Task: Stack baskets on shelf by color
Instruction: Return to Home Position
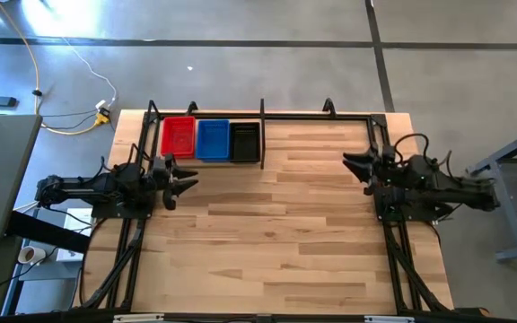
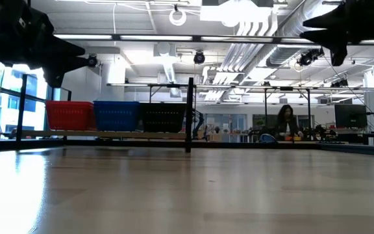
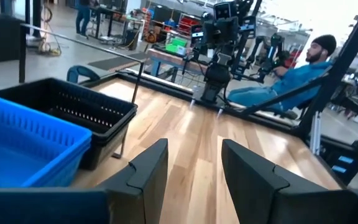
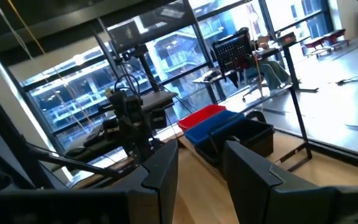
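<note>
Three basket stacks stand side by side on the shelf (image 1: 272, 119) at the table's far left: red (image 1: 178, 137), blue (image 1: 212, 139) and black (image 1: 245, 141), left of the upright divider (image 1: 262, 135). In the low view they show as red (image 2: 69, 116), blue (image 2: 117, 116) and black (image 2: 163, 117). My left gripper (image 1: 187, 177) is open and empty, raised above the table just near of the baskets. My right gripper (image 1: 355, 164) is open and empty, raised at the table's right side.
The shelf's black tubing runs along the far edge to the right corner (image 1: 371, 121). The wooden tabletop (image 1: 276, 233) stretches bare between the arms. A person in blue (image 3: 291, 81) sits beyond the table's right side.
</note>
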### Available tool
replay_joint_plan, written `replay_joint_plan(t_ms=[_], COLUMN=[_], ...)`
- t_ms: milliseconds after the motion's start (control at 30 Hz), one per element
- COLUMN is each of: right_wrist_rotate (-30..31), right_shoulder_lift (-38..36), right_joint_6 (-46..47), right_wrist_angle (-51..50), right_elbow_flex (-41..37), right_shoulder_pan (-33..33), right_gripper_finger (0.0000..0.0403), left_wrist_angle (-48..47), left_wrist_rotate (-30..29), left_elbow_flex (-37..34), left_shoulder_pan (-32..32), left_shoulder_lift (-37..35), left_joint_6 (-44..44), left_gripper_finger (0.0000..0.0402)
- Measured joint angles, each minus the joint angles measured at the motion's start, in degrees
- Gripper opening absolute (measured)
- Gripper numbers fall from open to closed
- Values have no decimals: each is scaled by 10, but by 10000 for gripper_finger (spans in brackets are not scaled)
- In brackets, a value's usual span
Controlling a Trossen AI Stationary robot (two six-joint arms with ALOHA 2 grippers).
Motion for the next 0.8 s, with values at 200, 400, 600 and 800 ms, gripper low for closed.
replay_joint_plan(t_ms=[200,400,600,800], right_wrist_rotate=[-7,-14,-33,-33], right_shoulder_lift=[-58,-54,-56,-54], right_joint_6=[-5,4,17,6], right_wrist_angle=[-4,24,52,43], right_elbow_flex=[-45,-91,-137,-137], right_shoulder_pan=[0,0,0,0], right_gripper_finger=[114,114,114,114], left_wrist_angle=[0,0,0,0], left_wrist_rotate=[1,1,1,1], left_elbow_flex=[0,0,0,0], left_shoulder_pan=[0,0,0,0], left_shoulder_lift=[0,0,0,0], left_joint_6=[16,16,16,16], left_gripper_finger=[142,142,142,142])
